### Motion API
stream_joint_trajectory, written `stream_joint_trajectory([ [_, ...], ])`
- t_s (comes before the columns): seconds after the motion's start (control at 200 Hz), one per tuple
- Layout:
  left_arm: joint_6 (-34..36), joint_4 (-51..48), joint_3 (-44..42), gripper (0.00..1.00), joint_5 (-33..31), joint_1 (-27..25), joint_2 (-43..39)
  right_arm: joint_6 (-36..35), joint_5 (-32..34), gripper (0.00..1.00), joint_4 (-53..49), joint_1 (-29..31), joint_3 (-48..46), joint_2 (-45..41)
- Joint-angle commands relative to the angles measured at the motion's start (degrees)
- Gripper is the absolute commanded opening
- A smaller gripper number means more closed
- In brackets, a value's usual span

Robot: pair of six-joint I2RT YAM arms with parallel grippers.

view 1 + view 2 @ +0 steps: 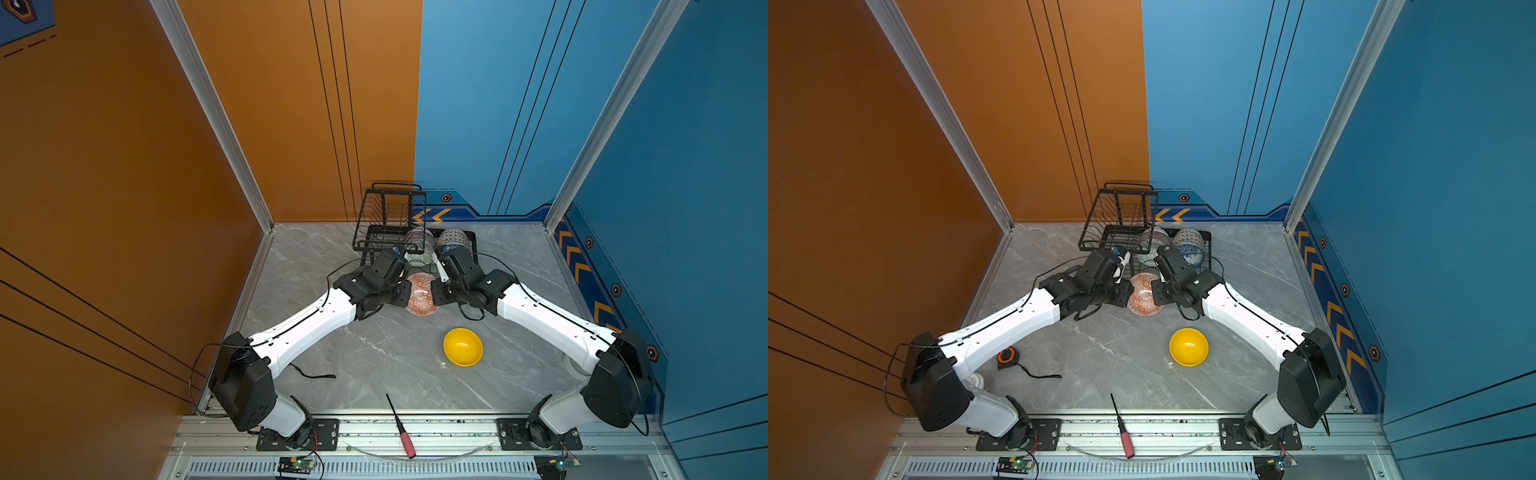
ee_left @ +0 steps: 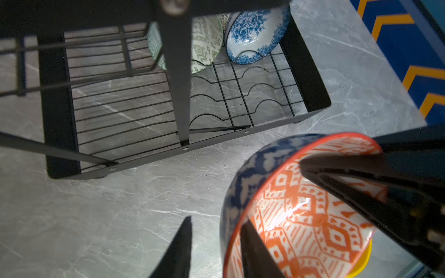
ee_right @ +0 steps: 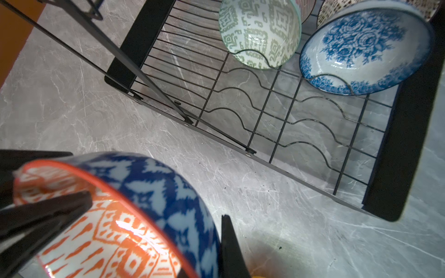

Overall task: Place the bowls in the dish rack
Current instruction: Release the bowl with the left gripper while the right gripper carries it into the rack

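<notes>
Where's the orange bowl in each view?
Top view: orange bowl mid-frame, just in front of the rack.
Top view: there too, rack behind.
Left wrist: close up, orange inside showing.
Right wrist: close up, blue outside showing.
Shared landmark: the rack, beyond the bowl everywhere.

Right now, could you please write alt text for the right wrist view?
An orange bowl, blue outside, fills the foreground, gripped at its rim by the right end effector. Beyond it the rack holds a green bowl and a blue bowl on edge.
</notes>
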Motion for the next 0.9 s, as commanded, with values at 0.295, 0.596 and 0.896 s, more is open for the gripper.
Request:
stream_joint_trajectory([
  [0.295,5.87,-7.6,3.6,0.98,-2.44,1.89,-3.01,-12.88,6.56,0.0,1.23,-3.61,-0.51,-6.26],
  [0.596,8.06,-10.42,6.34,0.98,-1.27,3.77,-2.3,-26.06,17.42,0.0,5.93,-4.48,-3.68,-8.88],
  [0.896,9.67,-10.73,7.42,0.98,0.18,5.03,-2.0,-48.62,22.23,0.0,31.59,-4.7,-15.01,-11.43],
])
